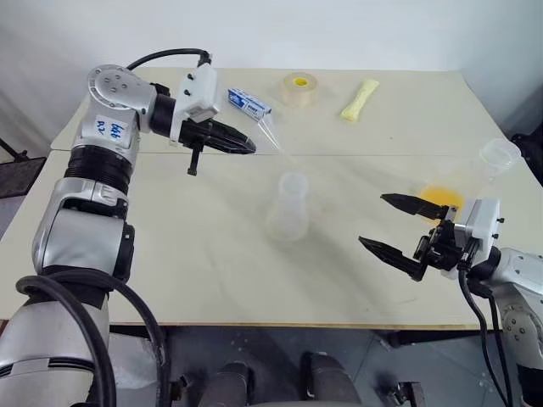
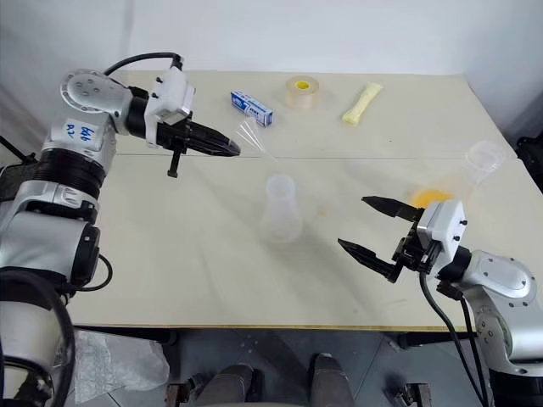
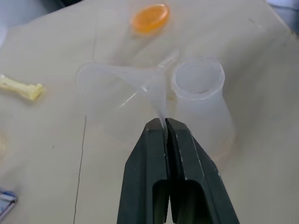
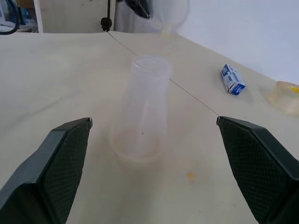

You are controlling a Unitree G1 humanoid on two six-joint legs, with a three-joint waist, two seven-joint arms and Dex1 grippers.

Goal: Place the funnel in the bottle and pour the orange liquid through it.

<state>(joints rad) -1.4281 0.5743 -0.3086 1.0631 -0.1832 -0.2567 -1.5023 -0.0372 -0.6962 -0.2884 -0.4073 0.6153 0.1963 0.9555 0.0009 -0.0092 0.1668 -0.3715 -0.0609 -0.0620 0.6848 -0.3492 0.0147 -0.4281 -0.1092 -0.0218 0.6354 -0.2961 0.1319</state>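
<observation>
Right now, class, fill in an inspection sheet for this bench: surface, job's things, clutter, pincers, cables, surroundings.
Surface: cream table, seam across it.
Job's things: funnel held in the air; bottle upright, mid-table; orange liquid in flask by the right edge.
Clutter: blue box, tape roll, yellow packet at the back.
Pincers: left pincer shut on funnel; right pincer open, empty.
Cables: black cable above the left arm.
Surroundings: white wall.

A white sticker (image 1: pixel 111 128) on the left arm carries blue handwriting, too unclear to read for certain. The small blue-and-white box (image 1: pixel 249 103) on the desk (image 1: pixel 212 280) has dark print along its side, too small to make out. No other text, brand or number can be read.
</observation>
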